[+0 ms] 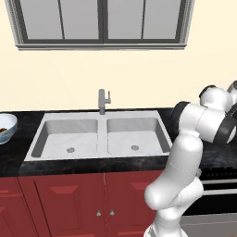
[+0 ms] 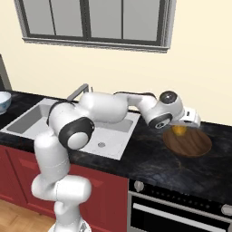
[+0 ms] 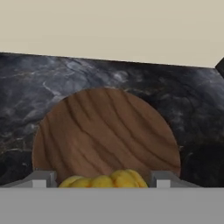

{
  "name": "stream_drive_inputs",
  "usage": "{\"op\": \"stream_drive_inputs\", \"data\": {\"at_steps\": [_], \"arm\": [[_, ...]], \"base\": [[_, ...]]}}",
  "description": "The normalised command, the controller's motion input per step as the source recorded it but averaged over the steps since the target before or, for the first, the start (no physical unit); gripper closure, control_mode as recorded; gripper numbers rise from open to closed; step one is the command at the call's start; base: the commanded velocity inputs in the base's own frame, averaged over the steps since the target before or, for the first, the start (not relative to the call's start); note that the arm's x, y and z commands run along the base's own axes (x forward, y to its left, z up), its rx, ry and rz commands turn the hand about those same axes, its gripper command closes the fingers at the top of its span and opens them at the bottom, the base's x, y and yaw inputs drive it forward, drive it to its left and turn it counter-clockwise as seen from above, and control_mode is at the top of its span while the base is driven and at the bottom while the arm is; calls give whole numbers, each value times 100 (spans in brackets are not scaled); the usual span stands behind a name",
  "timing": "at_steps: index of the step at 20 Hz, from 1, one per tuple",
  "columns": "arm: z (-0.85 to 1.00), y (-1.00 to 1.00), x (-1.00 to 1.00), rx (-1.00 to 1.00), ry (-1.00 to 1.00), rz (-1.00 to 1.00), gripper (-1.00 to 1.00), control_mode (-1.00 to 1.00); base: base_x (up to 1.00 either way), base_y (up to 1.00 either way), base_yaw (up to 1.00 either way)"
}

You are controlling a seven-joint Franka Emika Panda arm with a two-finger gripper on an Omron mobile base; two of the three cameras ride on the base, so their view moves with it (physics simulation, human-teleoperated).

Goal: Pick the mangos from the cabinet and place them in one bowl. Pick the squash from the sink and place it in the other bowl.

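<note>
Squash (image 3: 103, 180), yellow and ribbed, sits between the two fingers (image 3: 41, 179) of the hand (image 2: 183, 128), which stands fairly wide and appears to hold it. The hand hangs over a round wooden bowl (image 2: 192, 144) on the black stone tabletop (image 2: 149, 158), to the right of the sink (image 1: 97, 134). Both sink basins are bare. A pale bluish-white bowl (image 1: 6, 127) stands on the tabletop well to the left of the sink, with something dark orange inside.
</note>
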Motion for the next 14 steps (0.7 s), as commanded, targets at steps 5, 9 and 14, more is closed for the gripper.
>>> {"op": "stream_drive_inputs", "data": {"at_steps": [5, 9, 14], "arm": [[-2, 0, 0, 0, 0, 0, 100, -100], [-22, -3, 0, 0, 0, 0, 100, -100], [-30, 5, 5, 0, 0, 0, 100, -100]], "base": [[0, 0, 0], [0, 0, 0], [0, 0, 0]]}}
